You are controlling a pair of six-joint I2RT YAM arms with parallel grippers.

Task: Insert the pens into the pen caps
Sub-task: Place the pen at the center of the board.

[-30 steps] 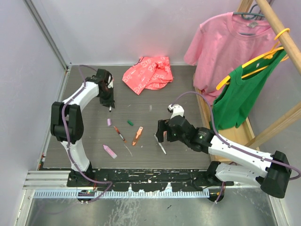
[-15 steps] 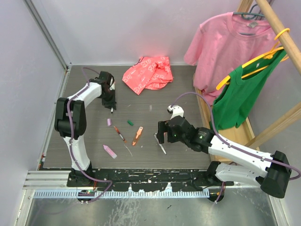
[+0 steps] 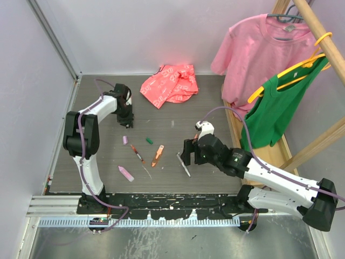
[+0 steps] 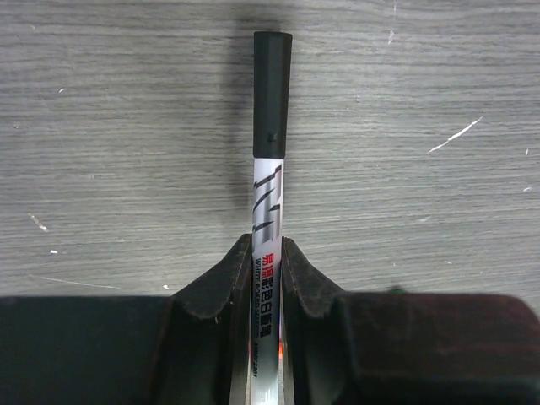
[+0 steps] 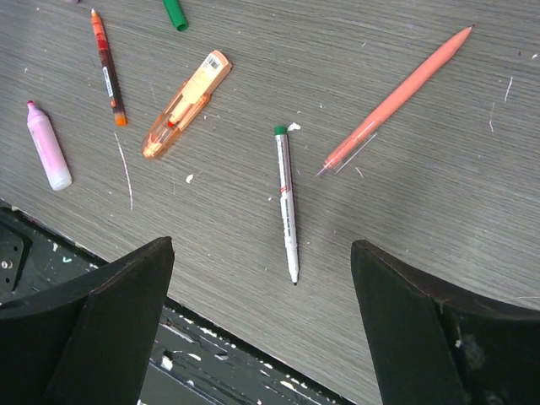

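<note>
The left gripper [image 4: 268, 278] is clamped on a white marker with black cap [image 4: 270, 169]; the right gripper's [image 5: 261, 321] jaws stand apart above a slim white green-tipped pen [image 5: 287, 202].

Your grey wood-grain table [image 3: 210, 97] carries the red patterned cloth [image 3: 170, 83], a pink highlighter [image 5: 48, 145], dark red pen [image 5: 107, 67], short orange pen [image 5: 186, 104], white marker [image 5: 287, 202], salmon-orange pen [image 5: 396, 99] and green cap [image 5: 175, 13].
</note>
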